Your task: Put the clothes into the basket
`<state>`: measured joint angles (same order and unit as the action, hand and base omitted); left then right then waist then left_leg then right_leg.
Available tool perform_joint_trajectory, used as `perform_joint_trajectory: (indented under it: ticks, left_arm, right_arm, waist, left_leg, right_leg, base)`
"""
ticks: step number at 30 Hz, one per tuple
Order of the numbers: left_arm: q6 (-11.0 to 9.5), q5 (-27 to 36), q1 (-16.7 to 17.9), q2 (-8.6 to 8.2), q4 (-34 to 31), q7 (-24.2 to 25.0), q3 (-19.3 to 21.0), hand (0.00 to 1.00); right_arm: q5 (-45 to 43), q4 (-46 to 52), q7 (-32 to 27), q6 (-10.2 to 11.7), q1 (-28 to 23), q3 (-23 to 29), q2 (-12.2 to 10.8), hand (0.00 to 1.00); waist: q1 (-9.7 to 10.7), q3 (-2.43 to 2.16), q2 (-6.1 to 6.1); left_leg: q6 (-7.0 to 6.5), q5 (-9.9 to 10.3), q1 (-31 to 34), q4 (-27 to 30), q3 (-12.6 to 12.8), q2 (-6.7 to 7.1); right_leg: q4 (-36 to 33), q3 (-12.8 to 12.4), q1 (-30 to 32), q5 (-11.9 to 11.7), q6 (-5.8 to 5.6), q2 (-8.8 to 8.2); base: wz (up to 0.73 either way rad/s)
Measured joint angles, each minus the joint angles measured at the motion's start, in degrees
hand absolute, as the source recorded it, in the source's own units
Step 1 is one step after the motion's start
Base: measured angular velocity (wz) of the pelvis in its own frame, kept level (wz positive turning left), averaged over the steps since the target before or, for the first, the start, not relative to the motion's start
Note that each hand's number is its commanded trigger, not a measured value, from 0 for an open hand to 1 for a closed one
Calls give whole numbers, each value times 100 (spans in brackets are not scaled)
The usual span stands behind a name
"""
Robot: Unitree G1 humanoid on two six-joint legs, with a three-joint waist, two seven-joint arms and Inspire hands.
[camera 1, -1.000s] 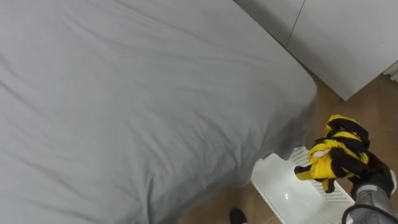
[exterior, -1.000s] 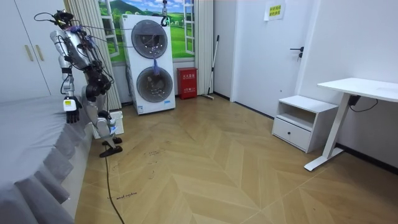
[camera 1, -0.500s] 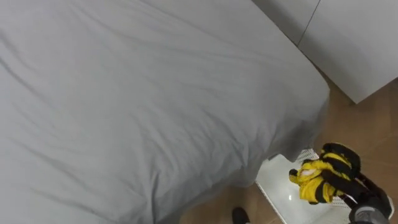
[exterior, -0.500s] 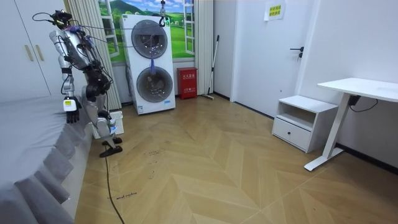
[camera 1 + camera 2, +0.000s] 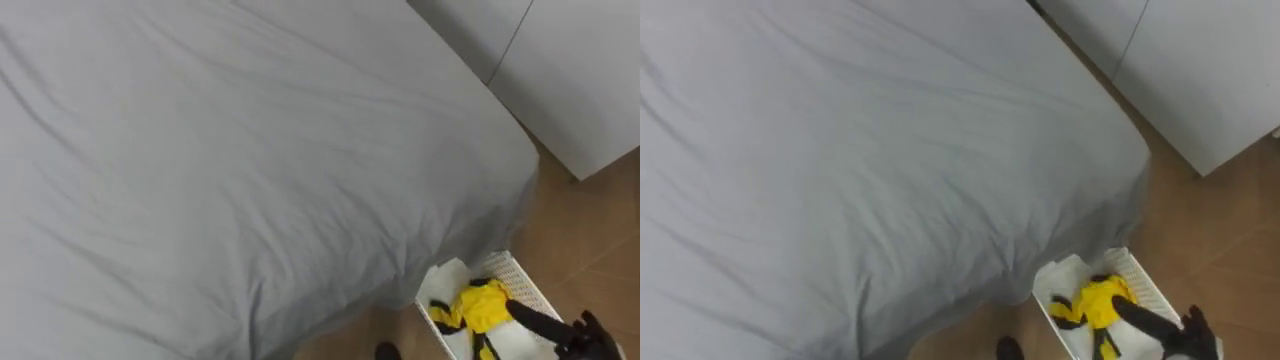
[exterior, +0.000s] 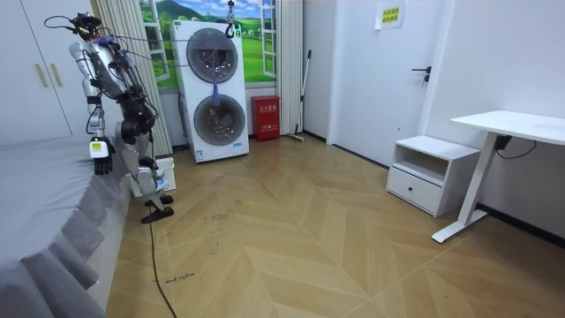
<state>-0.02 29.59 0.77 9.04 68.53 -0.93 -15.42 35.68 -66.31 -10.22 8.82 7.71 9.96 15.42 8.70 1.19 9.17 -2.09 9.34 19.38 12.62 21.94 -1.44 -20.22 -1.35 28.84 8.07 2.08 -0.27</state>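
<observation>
Left eye view, nearest first: the white basket (image 5: 520,278) stands on the wooden floor (image 5: 595,230). The yellow-and-black garment (image 5: 480,308) lies inside the basket, low on its bottom and loosely spread. The right hand (image 5: 1193,333) reaches in over the basket's right side. Its fingers look stretched out with only the tips at the cloth. I judge this to be the letting go, so that the garment stays down inside.

Half a second before, this hand had the garment bunched in curled fingers at the basket's right rim; now the cloth is lower and flatter. The whole picture also moved a little, which is the camera's own.

Just left of the basket and beyond it lies the grey bed (image 5: 250,150), its sheet softly creased. Behind the basket stands a white wardrobe (image 5: 590,80).

In the room view the left hand (image 6: 100,150) hangs above the basket's height, at the bed's edge; open or closed I cannot tell
</observation>
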Motion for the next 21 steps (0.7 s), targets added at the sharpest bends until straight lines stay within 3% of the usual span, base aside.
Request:
perform_joint_trajectory:
  ticks: [9,15,17,19,21]
  left_arm:
    - [-1,-55,75,17,3,20,-63,0]
    - [0,-692,256,18,-43,44,-45,0]
    - [2,-995,364,18,-188,43,90,0]
    - [-10,-1270,512,24,-338,33,347,0]
    - [-21,-1461,568,49,-342,31,465,0]
  right_arm:
    - [-3,77,236,-3,-347,-190,-47,0]
    - [-69,76,369,-13,-685,-178,-95,0]
    - [-179,-47,417,-17,-852,-177,-122,0]
    - [-258,-150,555,-23,-1126,-180,-243,0]
    - [-314,-240,677,-98,-1280,-211,-339,0]
  waist:
    - [3,-9,12]
    - [57,10,-68]
    - [76,17,-139]
    - [83,-8,-301]
    - [28,-6,-456]
  left_leg:
    - [0,0,-178,-56,-10,-1]
    - [1,0,-653,-173,-144,41]
    - [8,-3,-836,-206,-264,51]
    - [22,-12,-1071,-251,-452,57]
    - [32,-16,-1299,-308,-588,54]
  right_leg:
    - [63,70,-221,1,-5,-9]
    - [109,224,-720,148,-33,-72]
    - [188,318,-985,175,-35,-75]
    - [347,468,-1348,207,-33,-80]
    - [514,598,-1668,203,-31,-76]
  base:
    - [2]
    - [15]
    - [34]
    - [40]
    - [37]
